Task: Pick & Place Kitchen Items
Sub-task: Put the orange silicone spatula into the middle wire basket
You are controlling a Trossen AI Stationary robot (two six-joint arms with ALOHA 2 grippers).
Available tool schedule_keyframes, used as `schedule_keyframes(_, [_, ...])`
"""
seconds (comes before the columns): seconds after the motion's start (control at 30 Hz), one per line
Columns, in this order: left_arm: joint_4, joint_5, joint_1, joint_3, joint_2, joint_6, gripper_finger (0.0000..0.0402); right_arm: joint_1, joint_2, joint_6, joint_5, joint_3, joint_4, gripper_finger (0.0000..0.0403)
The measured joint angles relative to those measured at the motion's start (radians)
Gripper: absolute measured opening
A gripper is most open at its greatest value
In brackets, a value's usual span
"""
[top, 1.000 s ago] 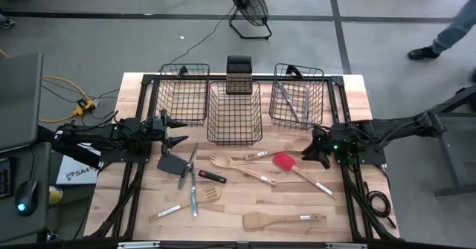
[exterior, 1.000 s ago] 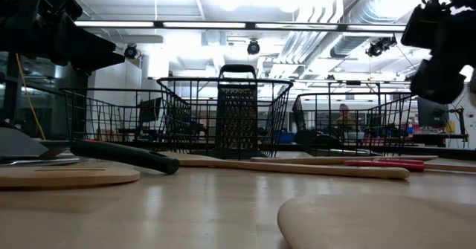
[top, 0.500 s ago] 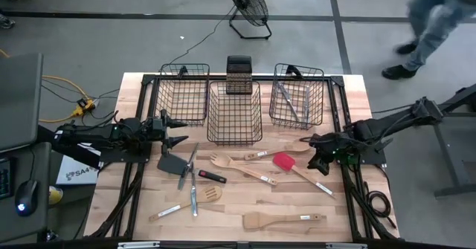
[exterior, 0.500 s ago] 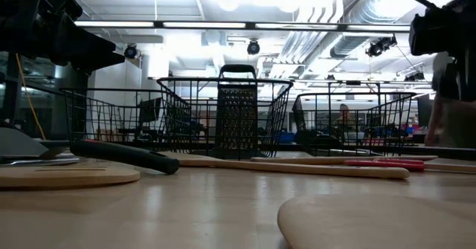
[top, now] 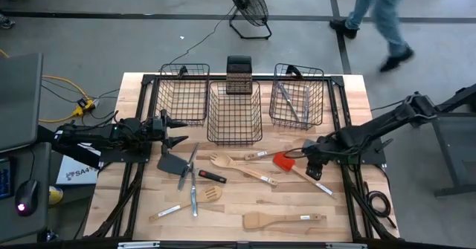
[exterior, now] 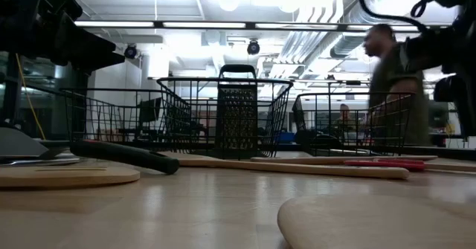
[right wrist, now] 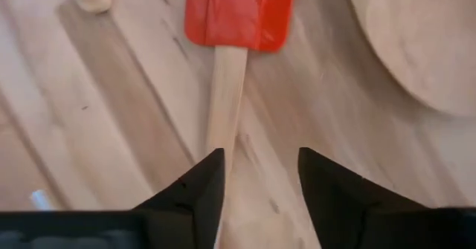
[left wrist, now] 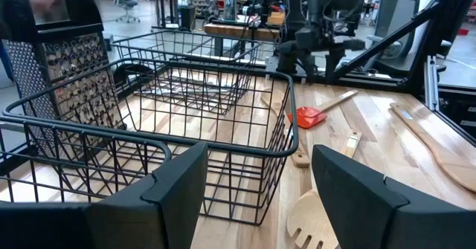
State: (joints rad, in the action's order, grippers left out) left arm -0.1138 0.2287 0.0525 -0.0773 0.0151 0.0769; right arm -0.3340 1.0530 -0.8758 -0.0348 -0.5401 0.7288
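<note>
Red spatula point(right wrist: 236, 11): light, stiff, its pale wooden handle the place to pinch, I'd judge. It lies on the table just in front of the right-hand wire basket point(top: 297, 104). The right gripper point(top: 312, 162), fingers apart, has moved from beside it to over its handle. The left gripper point(top: 177, 130) waits spread, far across.

The right gripper point(top: 309, 162) reaches low over the tabletop point(top: 230, 208), fingers point(right wrist: 197, 186) parted. The left gripper point(top: 181, 130) waits at the tabletop's left edge, fingers spread wide.
</note>
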Motion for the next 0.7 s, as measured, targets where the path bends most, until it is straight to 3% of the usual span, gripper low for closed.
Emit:
schedule_keyframes(0.23, [0.000, 0.000, 0.000, 0.000, 0.000, 0.000, 0.0237, 0.010, 0.192, 0.058, 0.052, -0.104, 0.012, 0.0207])
schedule_keyframes(0.47, [0.000, 0.000, 0.000, 0.000, 0.000, 0.000, 0.0237, 0.022, 0.369, 0.034, 0.063, -0.194, 0.017, 0.0204])
schedule_keyframes(0.7, [0.000, 0.000, 0.000, 0.000, 0.000, 0.000, 0.0237, 0.026, 0.453, -0.018, 0.071, -0.222, 0.011, 0.0204])
